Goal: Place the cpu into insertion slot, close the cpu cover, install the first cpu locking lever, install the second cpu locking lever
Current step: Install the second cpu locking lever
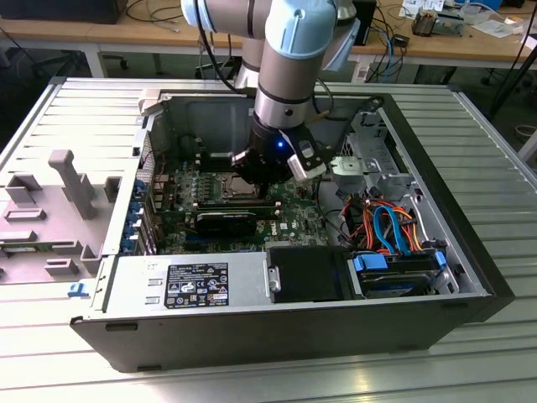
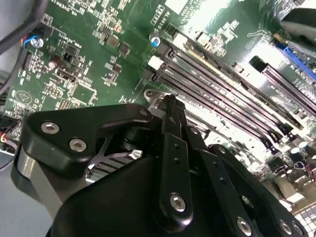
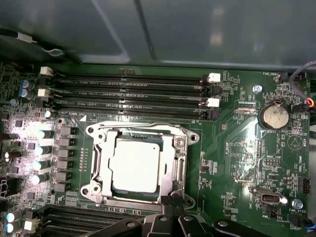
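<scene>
Seated in the insertion slot [image 3: 136, 165]: the cpu [image 3: 134, 164], cover frame [image 3: 98, 163] around it (plain in the first wrist view). At the socket's six o'clock edge, gripper [image 3: 171, 201] fingertips pressed together. Beyond, in the exterior view: open computer case [image 1: 470, 277] on a ribbed metal table [image 1: 470, 369], wooden desks [image 1: 84, 34] at twelve o'clock.

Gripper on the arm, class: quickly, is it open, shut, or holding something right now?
Black gripper: shut, fingertips together at the rim of the silver metal cpu cover; nothing seen held.

Matt metal cpu [image 3: 134, 165]; seemingly black plastic jaws.
</scene>
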